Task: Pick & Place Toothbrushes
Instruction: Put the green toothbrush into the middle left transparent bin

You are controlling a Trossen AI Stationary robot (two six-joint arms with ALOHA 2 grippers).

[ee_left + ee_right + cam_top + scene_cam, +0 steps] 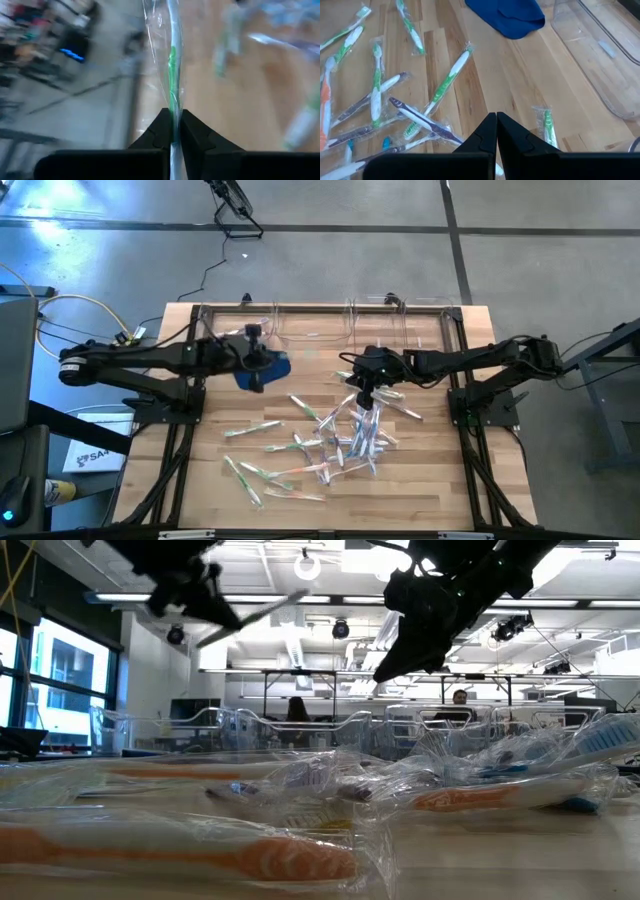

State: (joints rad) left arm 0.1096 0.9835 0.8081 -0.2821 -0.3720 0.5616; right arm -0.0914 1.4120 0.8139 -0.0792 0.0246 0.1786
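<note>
Several wrapped toothbrushes (330,442) with green, orange, blue or whitish handles lie scattered flat on the wooden table (440,480). My left gripper (173,131) is raised above the blue cloth (272,368) at the table's left. It is shut on one green-handled toothbrush (172,60) in clear wrapping. My right gripper (496,125) hangs shut over the far side of the pile with nothing seen between its fingers. Another green toothbrush (547,127) lies just beside it on the wood. My left gripper pinches the wrapped toothbrush between its two fingertips (161,131). The green handle (173,102) runs along the fingers and sticks out well beyond them. In the low view the toothbrush (255,612) is lifted clear of the table, slanting slightly upward from the gripper (205,600).
Clear plastic bins (310,325) (405,320) stand along the table's far edge, and one bin's wall (600,55) is close to my right gripper. The blue cloth (512,17) lies between the arms. Bare wood lies at the table's near right.
</note>
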